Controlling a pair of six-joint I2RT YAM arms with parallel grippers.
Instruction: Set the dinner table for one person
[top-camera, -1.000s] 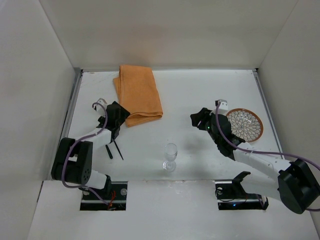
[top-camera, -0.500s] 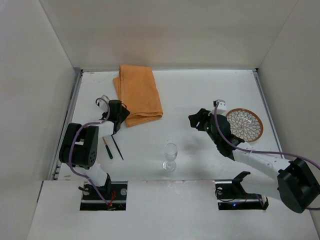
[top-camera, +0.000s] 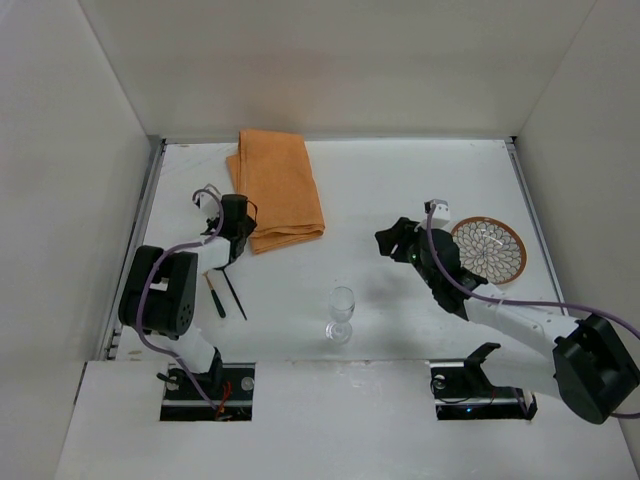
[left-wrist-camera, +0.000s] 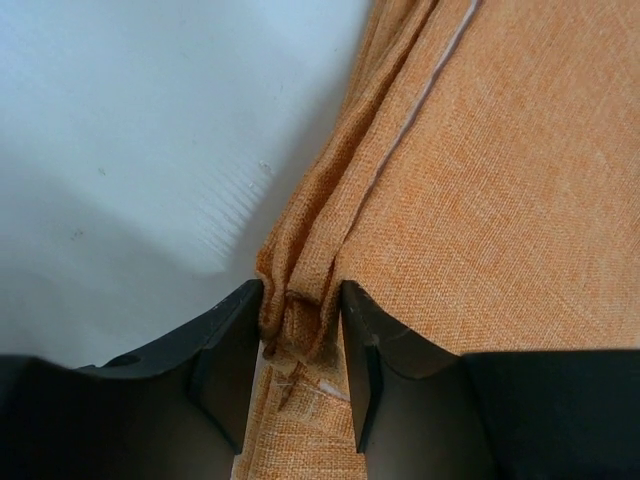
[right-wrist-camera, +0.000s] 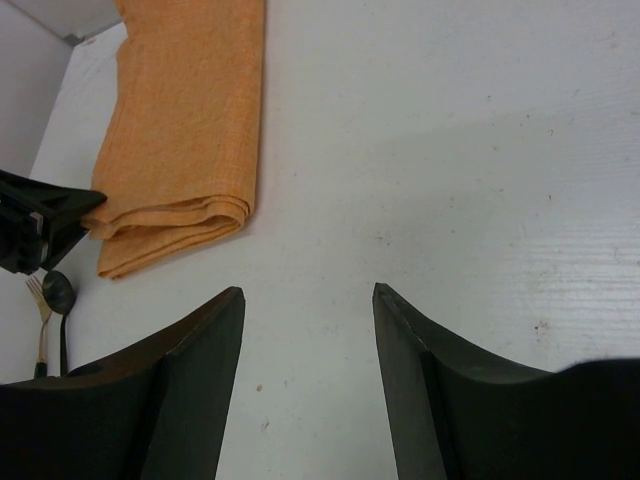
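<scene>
A folded orange cloth (top-camera: 278, 190) lies at the back left of the white dinner table (top-camera: 400, 180). My left gripper (top-camera: 243, 232) is at the cloth's near-left corner. In the left wrist view its jaws (left-wrist-camera: 300, 310) pinch the bunched folded edge of the cloth (left-wrist-camera: 480, 150), and both fingers touch fabric. My right gripper (top-camera: 392, 238) hovers open over bare table right of centre, with nothing between its fingers (right-wrist-camera: 308, 295). The right wrist view also shows the cloth (right-wrist-camera: 185, 120) at the upper left.
A clear wine glass (top-camera: 341, 312) stands upright near the front centre. A patterned round plate (top-camera: 489, 249) lies at the right, behind the right arm. A fork (right-wrist-camera: 42, 320) and a dark spoon (right-wrist-camera: 57, 290) lie at the front left, near the left arm. White walls surround the table.
The left gripper swung back toward the cloth's near-left corner and closed its jaws on the folded edge. The right gripper shifted only slightly.
</scene>
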